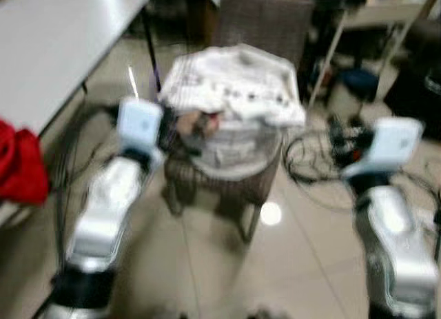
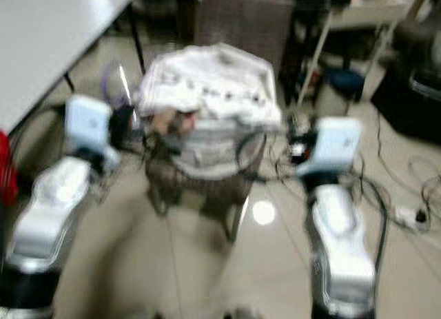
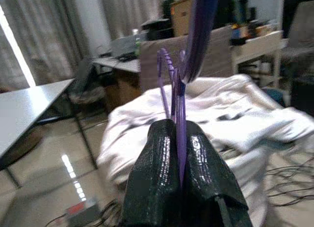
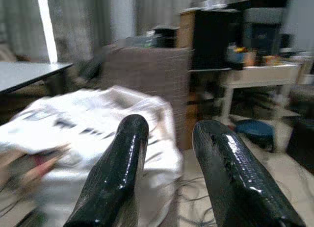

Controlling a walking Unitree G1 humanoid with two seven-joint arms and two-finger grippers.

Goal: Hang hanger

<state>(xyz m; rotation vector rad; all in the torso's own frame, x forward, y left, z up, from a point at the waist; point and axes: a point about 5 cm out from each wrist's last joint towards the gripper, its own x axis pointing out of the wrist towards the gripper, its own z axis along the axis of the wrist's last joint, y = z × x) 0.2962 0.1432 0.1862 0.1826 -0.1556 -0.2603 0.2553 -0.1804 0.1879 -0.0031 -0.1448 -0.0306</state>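
Head views are blurred, robot prob walking. Far left: grey table (image 1: 55, 50) with something red (image 1: 21, 164) at its near edge. Left gripper (image 3: 180, 153) has its two black fingers pinched tight on the purple hanger (image 3: 177, 97), which stands up between the pads, hook end above and pointing toward the chair ahead. In the head view that purple shows just by the left wrist, near the table leg.

Centre: wicker chair (image 1: 227, 174) heaped w/ white laundry (image 1: 234, 81), more clothes stuffed below. Dead ahead, close.

Right: right gripper (image 4: 167, 153) with fingers spread apart, nothing between them, aimed at the same pile. Beyond it, loose black cables (image 1: 310, 157) on the tiled floor, a white desk (image 4: 255, 72) and a blue stool (image 4: 257, 129) behind.

No rail or rod to hang on that I can make out, so the target's unknown for now.

Risks, imo: grip is on a thin bit of the hanger, so a swing or bump while moving could twist it or let it slip out. The hook could snag the laundry if the arm goes low over the chair. Cables near the right foot side are a trip hazard; chair blocks the straight path, table hems in the left.
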